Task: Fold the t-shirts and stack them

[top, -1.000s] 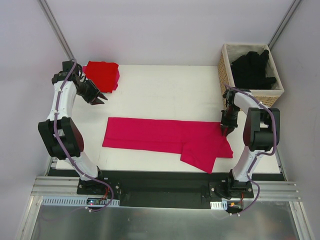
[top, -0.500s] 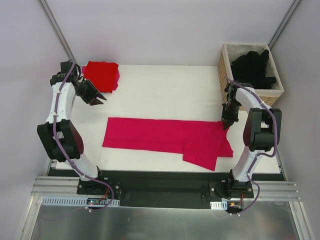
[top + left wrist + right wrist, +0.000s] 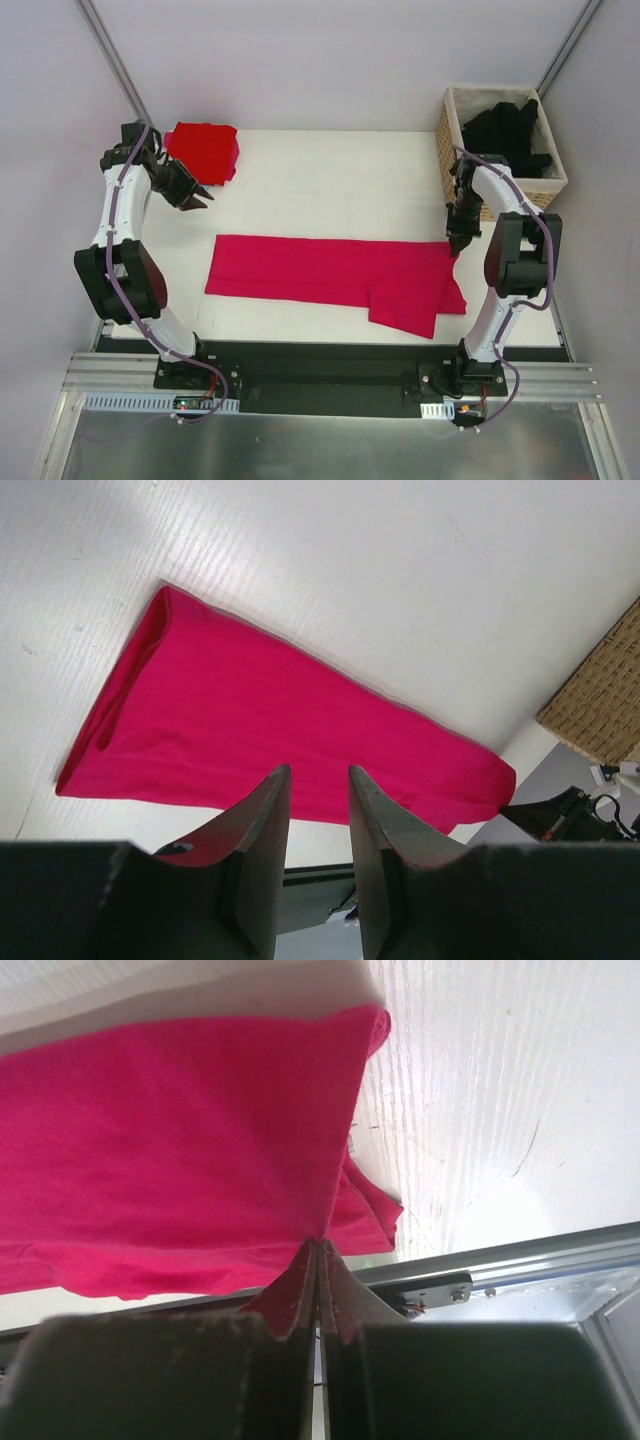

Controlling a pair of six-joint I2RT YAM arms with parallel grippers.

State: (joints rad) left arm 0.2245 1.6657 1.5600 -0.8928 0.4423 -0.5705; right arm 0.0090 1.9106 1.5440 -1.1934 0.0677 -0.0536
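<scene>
Right pincer [image 3: 456, 249] lifted, pinching pink shirt [image 3: 320, 270]; wicker basket [image 3: 444, 128] holds black shirts [image 3: 505, 135].

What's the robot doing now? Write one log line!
right gripper: shut on pink shirt corner | left gripper: open, holding nothing | red shirt: folded

We see a long magenta-pink cloth t-shirt [image 3: 330, 272] folded lengthwise into a flat band. It lies just nearer than the woven wicker basket [image 3: 540, 188] and stretches well away to the basket's left. At the end nearest the basket, a sleeve flap juts out toward the near side. The corner closest to the basket stands up in a small peak, pinched between the closed fingers of the right gripper [image 3: 455, 246]. A brighter red cloth t-shirt [image 3: 205, 150] sits folded into a compact square far to the left of the basket, level with it. Several black cloth t-shirts [image 3: 505, 135] lie crumpled in a heap inside the basket.
</scene>
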